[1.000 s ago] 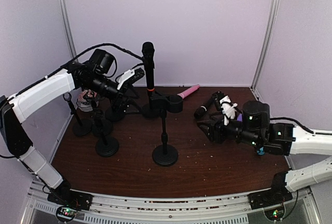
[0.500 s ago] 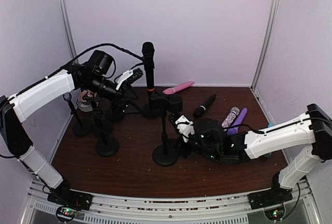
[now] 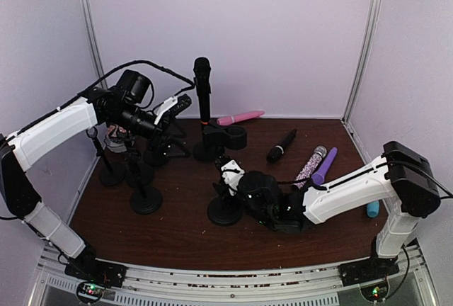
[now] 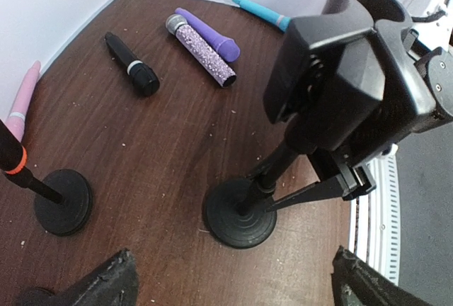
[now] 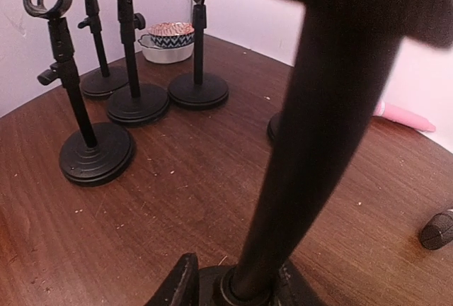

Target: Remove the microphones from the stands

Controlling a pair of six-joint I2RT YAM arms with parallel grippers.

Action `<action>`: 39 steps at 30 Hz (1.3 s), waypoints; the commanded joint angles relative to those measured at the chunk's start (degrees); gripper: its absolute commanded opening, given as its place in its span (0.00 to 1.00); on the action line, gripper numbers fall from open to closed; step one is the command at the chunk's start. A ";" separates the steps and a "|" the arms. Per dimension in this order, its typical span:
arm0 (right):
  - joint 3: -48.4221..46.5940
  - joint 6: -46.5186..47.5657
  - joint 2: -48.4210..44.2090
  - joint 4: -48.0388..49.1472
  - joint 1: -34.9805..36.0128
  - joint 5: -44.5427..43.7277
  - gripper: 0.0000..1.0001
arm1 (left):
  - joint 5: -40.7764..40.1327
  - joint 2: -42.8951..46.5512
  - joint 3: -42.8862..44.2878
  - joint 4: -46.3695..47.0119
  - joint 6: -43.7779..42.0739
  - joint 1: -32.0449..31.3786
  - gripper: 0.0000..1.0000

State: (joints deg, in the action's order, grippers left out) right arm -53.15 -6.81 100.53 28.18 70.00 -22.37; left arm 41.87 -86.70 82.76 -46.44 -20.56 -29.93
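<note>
The black microphone point(image 3: 203, 92) with an orange ring stands upright in its stand point(image 3: 207, 151) at the back centre. In the left wrist view only its lower part point(image 4: 10, 151) shows at the left edge. My left gripper point(image 3: 173, 108) is open and empty, in the air just left of the microphone. Its fingertips point(image 4: 106, 285) sit wide apart in the left wrist view. My right gripper point(image 3: 227, 178) is low at a second, empty stand point(image 3: 225, 210) in front. That stand's pole point(image 5: 311, 143) rises between its jaws, with a gap beside the left finger point(image 5: 177, 285).
Loose microphones lie at the back right: pink point(image 3: 241, 117), black point(image 3: 281, 146), glittery purple point(image 3: 310, 164), plain purple point(image 3: 325, 164) and teal point(image 3: 373, 209). Several empty stands point(image 3: 146, 200) cluster at the left, with a patterned bowl point(image 3: 117, 138) behind them.
My right arm has swept from the right side of the table to the front stand, ending with its jaws at the stand's pole. My left gripper has barely moved.
</note>
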 commanded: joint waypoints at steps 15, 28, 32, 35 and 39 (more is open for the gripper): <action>-1.92 -3.41 -3.39 0.75 1.66 -9.53 0.00 | 2.91 0.57 -1.50 1.31 -1.71 0.69 0.92; -5.63 -14.65 -14.11 -1.08 -2.92 2.47 0.00 | 5.55 -0.75 -4.34 6.92 2.09 -4.31 0.79; -8.37 -14.85 -14.35 -1.63 -2.96 4.26 0.00 | 6.90 -1.81 -3.47 6.95 2.41 -6.32 0.76; -10.12 -15.11 -14.09 -1.39 -2.94 5.20 0.00 | 7.22 -2.79 -2.94 6.93 2.45 -7.46 0.75; -11.76 -15.71 -13.79 -1.23 -2.96 7.61 0.00 | 7.21 -3.80 -1.82 6.90 2.55 -7.77 0.70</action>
State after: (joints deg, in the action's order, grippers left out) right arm -61.10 -21.10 88.27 23.22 66.92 -17.74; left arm 47.46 -89.41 78.46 -41.74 -18.63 -37.36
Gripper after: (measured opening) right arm 0.240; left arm 0.726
